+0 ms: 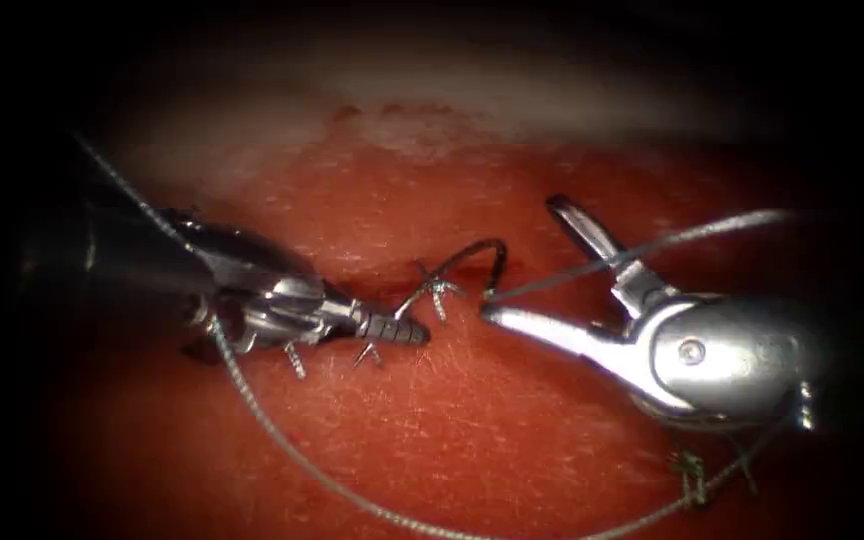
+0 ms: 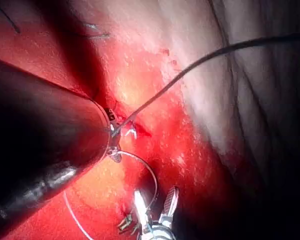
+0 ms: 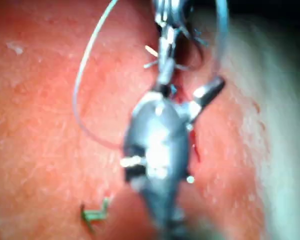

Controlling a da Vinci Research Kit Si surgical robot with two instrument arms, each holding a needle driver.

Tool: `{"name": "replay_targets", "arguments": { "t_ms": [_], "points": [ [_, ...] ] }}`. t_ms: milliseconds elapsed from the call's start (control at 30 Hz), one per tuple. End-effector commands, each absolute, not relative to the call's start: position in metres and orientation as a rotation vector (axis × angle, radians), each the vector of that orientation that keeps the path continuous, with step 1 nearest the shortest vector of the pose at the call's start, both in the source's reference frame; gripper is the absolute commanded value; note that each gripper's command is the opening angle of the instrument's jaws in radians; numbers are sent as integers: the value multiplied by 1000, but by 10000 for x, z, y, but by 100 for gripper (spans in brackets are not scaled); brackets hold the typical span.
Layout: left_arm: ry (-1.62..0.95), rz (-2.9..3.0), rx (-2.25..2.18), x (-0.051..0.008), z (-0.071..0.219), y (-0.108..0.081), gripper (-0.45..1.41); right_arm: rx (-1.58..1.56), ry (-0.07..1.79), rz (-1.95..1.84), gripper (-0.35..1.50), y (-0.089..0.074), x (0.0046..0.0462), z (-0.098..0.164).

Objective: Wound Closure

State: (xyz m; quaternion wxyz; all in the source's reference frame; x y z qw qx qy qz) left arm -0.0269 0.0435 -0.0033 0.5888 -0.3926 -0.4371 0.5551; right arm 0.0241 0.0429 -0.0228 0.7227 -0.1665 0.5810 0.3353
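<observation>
**Needle arched over the cut between the two tools**

At the left of the endoscope frame the left tool (image 1: pixel 397 329) reaches in from the middle left, its dark jaws pressed together at the frame's centre. One end of the curved needle (image 1: pixel 467 255) runs down to those jaws, so they appear to pinch it close to that end; the exact contact is hard to make out. A long run of thread (image 1: pixel 282 440) drops from the upper left, crosses the left tool's shaft and sweeps along the lower part of the frame toward the lower right. Short cut ends of thread (image 1: pixel 295 360) stick up from the tissue (image 1: pixel 452 430) just below the left tool, with another cluster beside the needle's left leg.

At the centre the needle stands as an arch above the cut (image 1: pixel 392 275). Its right leg comes down beside the lower jaw tip of the right tool; whether that end sits in the tissue cannot be told.

At the right the right tool (image 1: pixel 517 260) enters from the middle right with its jaws spread wide, one pointing up and left, the other lying low toward the centre. A strand passes between them, gripped by neither. A small knot (image 1: pixel 690 470) lies on the tissue at the lower right.
</observation>
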Motion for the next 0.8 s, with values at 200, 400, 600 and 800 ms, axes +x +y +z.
{"name": "replay_targets", "arguments": {
  "t_ms": [200,400,600,800],
  "points": [
    [-1038,1277,-904,-276,-26,430,-35,-400,1275,687,106,428,257,-224],
    [-1046,1270,-905,-278,-28,428,-35,-428,1265,652,94,429,264,-222],
    [-1048,1270,-904,-277,-30,429,-35,-462,1238,603,78,428,270,-222],
    [-1050,1269,-904,-277,-31,430,-35,-478,1204,560,47,425,272,-220]
  ]
}}
